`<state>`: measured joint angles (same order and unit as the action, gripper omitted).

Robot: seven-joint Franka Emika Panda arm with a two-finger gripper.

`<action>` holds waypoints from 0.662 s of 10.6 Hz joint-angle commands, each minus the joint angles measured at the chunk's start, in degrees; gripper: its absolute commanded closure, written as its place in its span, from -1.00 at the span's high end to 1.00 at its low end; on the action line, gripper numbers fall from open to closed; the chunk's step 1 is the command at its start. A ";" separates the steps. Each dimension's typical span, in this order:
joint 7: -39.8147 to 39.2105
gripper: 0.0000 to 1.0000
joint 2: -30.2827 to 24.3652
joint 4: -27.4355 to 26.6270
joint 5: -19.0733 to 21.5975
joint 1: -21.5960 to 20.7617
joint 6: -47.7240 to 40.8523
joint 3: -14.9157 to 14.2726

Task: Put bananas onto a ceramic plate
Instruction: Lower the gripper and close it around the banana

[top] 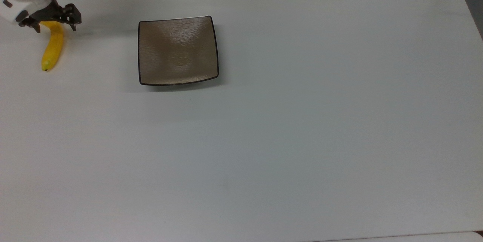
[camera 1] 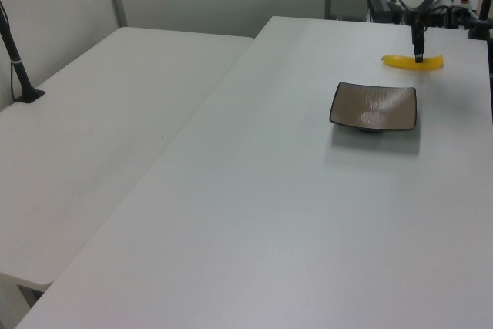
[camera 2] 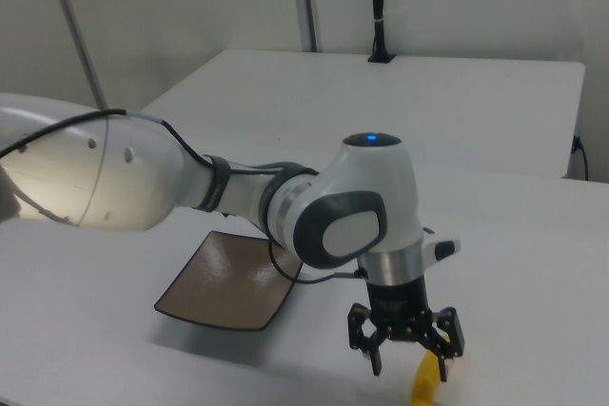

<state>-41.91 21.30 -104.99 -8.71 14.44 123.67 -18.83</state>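
The gripper point(top: 55, 27) is positioned over the stem end of the banana point(top: 52, 50), with its fingers spread wide, one on each side of the fruit. The banana lies flat on the white bench point(top: 286, 128) near the far-left corner in the top view, its dark tip pointing toward the near edge. In the right view, the gripper point(camera 2: 406, 360) hangs directly above the banana point(camera 2: 424, 385). The ceramic plate point(top: 177, 50) sits apart from the banana, toward the top view's right, with nothing on it.
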 commanded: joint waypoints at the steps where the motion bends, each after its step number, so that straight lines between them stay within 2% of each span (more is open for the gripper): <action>1: -0.90 1.00 3.73 -0.12 -0.87 0.68 3.59 0.55; 3: -0.98 1.00 4.71 -0.12 -0.87 1.12 4.12 0.55; 4: -0.90 0.70 5.06 -0.12 -0.87 1.12 4.12 0.55; 5: -0.98 -0.26 5.06 -0.21 -0.87 1.12 4.03 0.55; 6: -1.33 -0.66 5.06 -0.21 -0.87 1.12 3.95 0.63; 7: -1.94 -0.70 5.06 -0.30 -0.87 1.12 3.95 0.81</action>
<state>-42.27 26.20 -104.50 -8.77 14.96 126.60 -18.77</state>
